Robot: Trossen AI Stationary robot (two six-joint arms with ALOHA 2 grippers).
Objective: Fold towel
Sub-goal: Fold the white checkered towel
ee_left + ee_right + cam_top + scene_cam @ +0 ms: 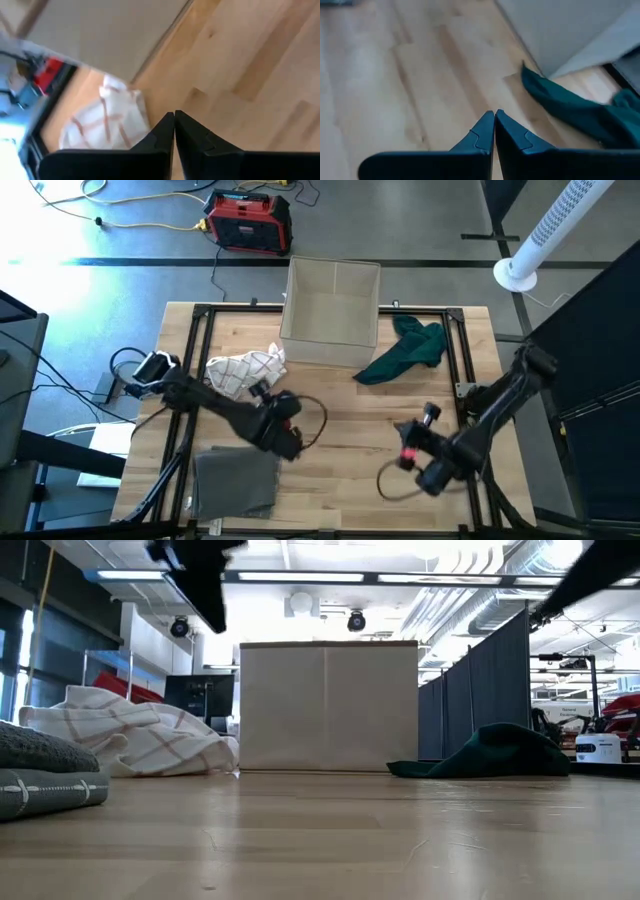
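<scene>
Grey folded towel (pixel 237 483) just beside left gripper (pixel 290 442), fingers pressed together, empty.

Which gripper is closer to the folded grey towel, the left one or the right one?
Left. The left gripper is just beside the folded grey towel's upper corner; the right gripper is well off toward the table's other side.

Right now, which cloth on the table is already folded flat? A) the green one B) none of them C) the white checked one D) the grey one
D: the grey towel lies as a flat rectangle at the table's near left edge, while the white checked cloth and the green cloth sit crumpled on either side of the box.
</scene>
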